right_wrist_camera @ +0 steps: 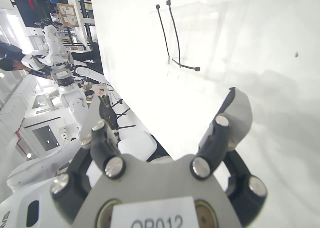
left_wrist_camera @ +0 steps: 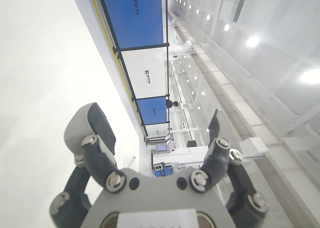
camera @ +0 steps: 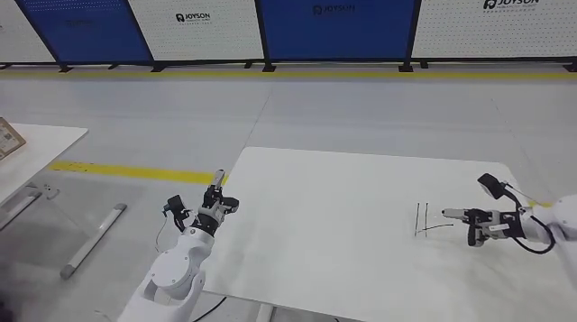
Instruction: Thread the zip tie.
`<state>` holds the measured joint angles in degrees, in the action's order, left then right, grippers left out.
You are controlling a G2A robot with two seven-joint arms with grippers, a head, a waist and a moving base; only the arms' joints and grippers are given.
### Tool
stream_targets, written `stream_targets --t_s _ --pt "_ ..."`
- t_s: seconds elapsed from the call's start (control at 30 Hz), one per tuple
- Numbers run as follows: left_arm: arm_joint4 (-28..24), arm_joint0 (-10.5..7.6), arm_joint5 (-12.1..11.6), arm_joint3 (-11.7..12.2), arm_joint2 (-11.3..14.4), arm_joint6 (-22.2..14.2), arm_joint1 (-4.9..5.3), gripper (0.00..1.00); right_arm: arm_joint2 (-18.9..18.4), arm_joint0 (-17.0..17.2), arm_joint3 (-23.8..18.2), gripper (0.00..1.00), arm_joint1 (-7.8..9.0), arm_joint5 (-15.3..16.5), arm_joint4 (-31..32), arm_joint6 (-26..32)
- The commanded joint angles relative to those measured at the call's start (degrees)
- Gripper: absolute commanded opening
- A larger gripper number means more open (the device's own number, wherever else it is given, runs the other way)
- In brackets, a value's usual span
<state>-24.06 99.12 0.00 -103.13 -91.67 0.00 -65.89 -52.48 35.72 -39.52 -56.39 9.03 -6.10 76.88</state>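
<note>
My left gripper point(left_wrist_camera: 155, 124) and right gripper point(right_wrist_camera: 162, 104) both gape wide, empty. Three zip ties point(right_wrist_camera: 175, 34) lie on the worktop point(camera: 325, 232) near the right one.

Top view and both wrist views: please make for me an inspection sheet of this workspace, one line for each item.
Surface: white table, flat and matte.
Job's things: two black zip ties lie side by side, unthreaded; a third tie lies angled at their tail ends.
Clutter: one small dark speck on the table.
Grippers: left claw open, holds nothing, at the table's left edge; right claw open, holds nothing, close to the zip ties.
Cables: black cable looped at the right wrist.
Surroundings: blue and white panels behind; yellow floor line.
</note>
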Motion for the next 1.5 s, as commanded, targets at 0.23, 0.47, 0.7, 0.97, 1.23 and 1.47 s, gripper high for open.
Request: stream_targets --t_s 0.23,0.47,0.7,0.97,1.23,1.47 --pt "0.00 0.00 0.00 0.00 0.00 0.00 0.00 1.00 2.76 -2.95 5.22 1.00 -2.03 1.43 0.56 0.45" --pt "0.00 0.00 0.00 0.00 0.00 0.00 0.00 1.00 2.76 -2.95 5.22 1.00 -2.03 1.43 0.56 0.45" --pt "0.00 0.00 0.00 0.00 0.00 0.00 0.00 1.00 1.90 -1.28 4.10 1.00 -1.95 1.96 -0.49 -2.52" --pt "0.00 0.00 0.00 0.00 0.00 0.00 0.00 1.00 2.13 -1.39 5.18 0.49 -2.34 0.97 0.04 -3.03" --pt "0.00 0.00 0.00 0.00 0.00 0.00 0.00 1.00 2.12 -2.13 7.13 0.41 -2.69 0.60 0.35 -2.88" --pt "0.00 0.00 0.00 0.00 0.00 0.00 0.00 1.00 2.74 -2.82 9.15 0.40 -3.44 0.07 0.71 -2.96"
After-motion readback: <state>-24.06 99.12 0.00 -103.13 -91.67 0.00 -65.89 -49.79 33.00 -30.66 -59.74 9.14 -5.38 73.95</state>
